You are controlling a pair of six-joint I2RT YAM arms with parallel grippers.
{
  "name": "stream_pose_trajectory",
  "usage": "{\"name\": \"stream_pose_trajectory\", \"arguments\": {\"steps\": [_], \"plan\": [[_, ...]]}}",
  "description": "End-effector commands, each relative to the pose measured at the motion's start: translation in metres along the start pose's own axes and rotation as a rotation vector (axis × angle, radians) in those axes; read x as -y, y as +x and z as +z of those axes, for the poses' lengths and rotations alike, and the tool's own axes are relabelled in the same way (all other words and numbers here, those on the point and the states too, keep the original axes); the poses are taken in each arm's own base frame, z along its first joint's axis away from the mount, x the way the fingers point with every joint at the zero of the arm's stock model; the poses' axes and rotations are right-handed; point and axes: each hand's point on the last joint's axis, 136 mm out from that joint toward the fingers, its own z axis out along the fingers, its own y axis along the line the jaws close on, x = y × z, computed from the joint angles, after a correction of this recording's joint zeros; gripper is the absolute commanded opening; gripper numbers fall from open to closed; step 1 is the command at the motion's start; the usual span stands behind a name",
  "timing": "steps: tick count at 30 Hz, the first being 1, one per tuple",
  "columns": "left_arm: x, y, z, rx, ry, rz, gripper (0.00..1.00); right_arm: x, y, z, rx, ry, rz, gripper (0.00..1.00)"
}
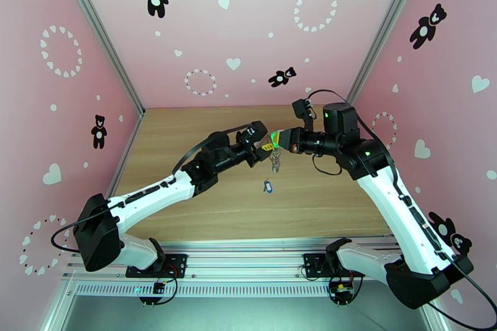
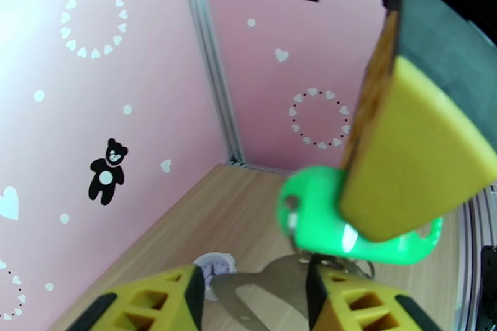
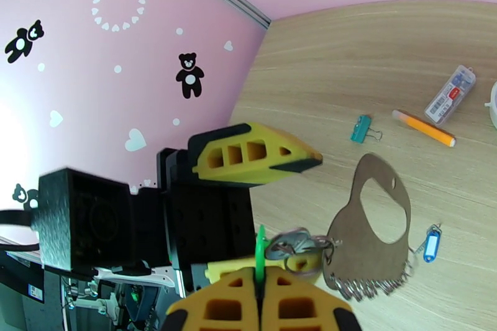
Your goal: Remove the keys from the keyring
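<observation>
My right gripper [image 1: 278, 140] [image 3: 261, 276] is shut on the green key [image 1: 272, 140] [image 2: 317, 214] [image 3: 259, 251], held above the table's middle. From it the keyring [image 1: 275, 161] [image 3: 373, 214] hangs: metal rings, a grey-brown loop and a short chain. My left gripper [image 1: 261, 151] [image 2: 255, 292] faces it from the left, its jaws apart around the rings and the top of the loop [image 2: 267, 285]. I cannot tell whether its fingers [image 3: 255, 155] touch the ring. The blue key [image 1: 268, 186] [image 3: 430, 245] lies loose on the wood, just below the hanging ring.
In the right wrist view an orange pen [image 3: 422, 127], a teal binder clip [image 3: 360, 129] and a small clear case [image 3: 450, 95] lie on the wooden table [image 1: 186, 121]. A white round object [image 2: 214, 264] sits near the corner. Pink walls close in three sides.
</observation>
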Motion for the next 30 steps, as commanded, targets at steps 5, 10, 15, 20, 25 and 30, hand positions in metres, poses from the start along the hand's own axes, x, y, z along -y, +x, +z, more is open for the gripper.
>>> {"name": "stream_pose_trajectory", "arguments": {"steps": [5, 10, 15, 20, 25, 30], "plan": [[0.025, -0.016, 0.008, 0.064, 0.159, -0.01, 0.52, -0.009, -0.003, 0.0, 0.024, -0.031, 0.001, 0.0], [0.002, -0.014, 0.011, 0.043, 0.025, -0.033, 0.46, -0.013, -0.001, 0.003, 0.016, -0.065, 0.016, 0.0], [-0.004, -0.015, 0.007, 0.05, -0.01, -0.042, 0.41, -0.009, 0.001, -0.003, 0.024, -0.027, -0.004, 0.0], [-0.013, -0.008, 0.003, 0.023, -0.06, -0.056, 0.37, -0.013, -0.003, -0.008, 0.043, -0.023, -0.015, 0.0], [-0.02, -0.002, -0.003, 0.009, -0.089, -0.063, 0.34, -0.011, -0.001, -0.011, 0.043, -0.011, -0.011, 0.0], [-0.021, -0.006, -0.006, 0.015, -0.07, -0.066, 0.32, -0.008, 0.003, -0.012, 0.033, 0.01, -0.012, 0.0]]}}
